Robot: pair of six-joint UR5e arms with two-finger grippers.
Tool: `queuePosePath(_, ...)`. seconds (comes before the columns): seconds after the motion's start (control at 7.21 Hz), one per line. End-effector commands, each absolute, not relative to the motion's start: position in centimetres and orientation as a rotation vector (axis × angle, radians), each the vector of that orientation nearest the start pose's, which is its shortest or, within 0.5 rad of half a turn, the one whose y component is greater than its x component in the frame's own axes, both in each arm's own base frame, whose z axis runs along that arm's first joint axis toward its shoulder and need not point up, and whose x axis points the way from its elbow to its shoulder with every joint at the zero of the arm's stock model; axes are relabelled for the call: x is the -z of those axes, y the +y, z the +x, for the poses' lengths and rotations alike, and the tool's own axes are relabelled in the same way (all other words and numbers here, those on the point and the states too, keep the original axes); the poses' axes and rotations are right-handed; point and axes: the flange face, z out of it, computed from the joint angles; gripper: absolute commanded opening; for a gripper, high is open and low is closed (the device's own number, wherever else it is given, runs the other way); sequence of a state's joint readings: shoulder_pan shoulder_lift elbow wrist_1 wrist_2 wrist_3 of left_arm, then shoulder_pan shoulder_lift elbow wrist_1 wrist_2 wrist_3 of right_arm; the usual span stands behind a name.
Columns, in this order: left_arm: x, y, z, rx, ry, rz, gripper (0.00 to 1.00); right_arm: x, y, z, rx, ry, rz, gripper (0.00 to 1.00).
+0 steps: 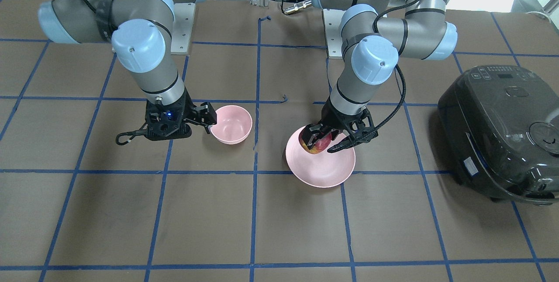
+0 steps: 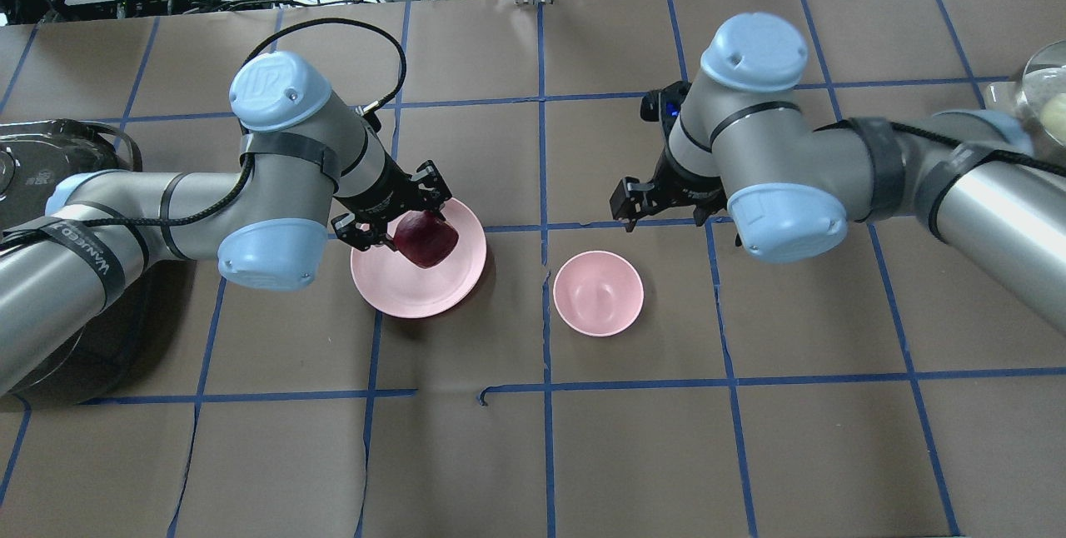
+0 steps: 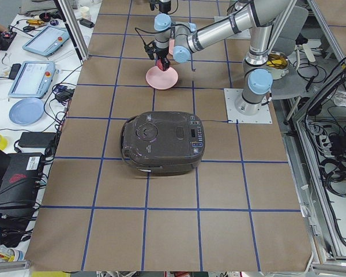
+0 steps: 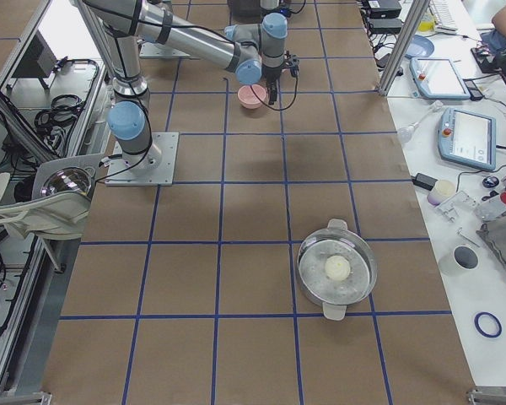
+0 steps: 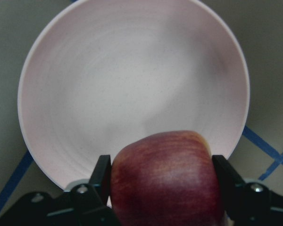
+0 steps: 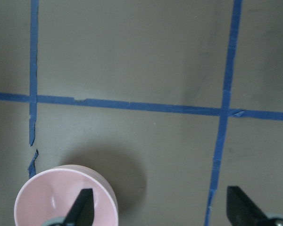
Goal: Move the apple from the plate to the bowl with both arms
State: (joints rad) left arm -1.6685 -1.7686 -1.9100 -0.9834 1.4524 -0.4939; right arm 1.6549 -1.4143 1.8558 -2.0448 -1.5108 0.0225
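Note:
The dark red apple (image 2: 426, 240) is gripped between the fingers of my left gripper (image 2: 412, 230), over the near edge of the pale pink plate (image 2: 408, 288). In the left wrist view the apple (image 5: 165, 179) fills the gap between both fingers, with the plate (image 5: 132, 84) below it. In the front view the apple (image 1: 318, 144) shows a yellow patch. The small pink bowl (image 2: 598, 292) stands empty to the plate's right. My right gripper (image 2: 633, 196) is open and empty, just beyond the bowl. The right wrist view shows the bowl (image 6: 61, 197) under one spread finger.
A black rice cooker (image 1: 498, 133) stands on the robot's left, beside the left arm. A steel pot with a glass lid (image 4: 337, 268) stands at the table's far right end. Blue tape lines cross the brown table (image 1: 262, 221).

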Motion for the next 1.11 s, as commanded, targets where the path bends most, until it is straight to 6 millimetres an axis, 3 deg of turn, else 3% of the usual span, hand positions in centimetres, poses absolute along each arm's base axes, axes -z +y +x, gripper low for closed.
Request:
queuePosePath(0.0, -35.1, -51.2, -26.9, -0.002, 3.170, -0.330, 0.04, -38.9, -53.0, 13.8, 0.028, 3.101, 0.016, 1.00)
queuePosePath(0.14, -36.3, -49.7, -30.1, -0.016, 3.146, -0.233, 0.04, -42.0, -53.1, 13.1, 0.043, 3.104, 0.037, 1.00)
queuePosePath(0.28, -36.0, -48.0, -33.2, -0.019, 3.146, -0.285, 0.04, -45.6, -51.6, 13.1, 0.036, 3.106, 0.042, 1.00)
queuePosePath(0.42, -34.4, -46.3, -36.5, -0.048, 3.123, -0.361, 0.04, -48.4, -50.2, 13.1, 0.038, 3.106, 0.052, 1.00)
queuePosePath(0.69, -30.7, -45.3, -40.5, -0.018, 3.112, -0.300, 0.04, -48.6, -50.0, 12.9, 0.033, 3.105, 0.061, 1.00)
queuePosePath(0.97, -28.1, -44.5, -42.6, 0.007, 3.081, -0.255, 0.05, -49.0, -49.8, 13.1, 0.043, 3.105, 0.056, 1.00)
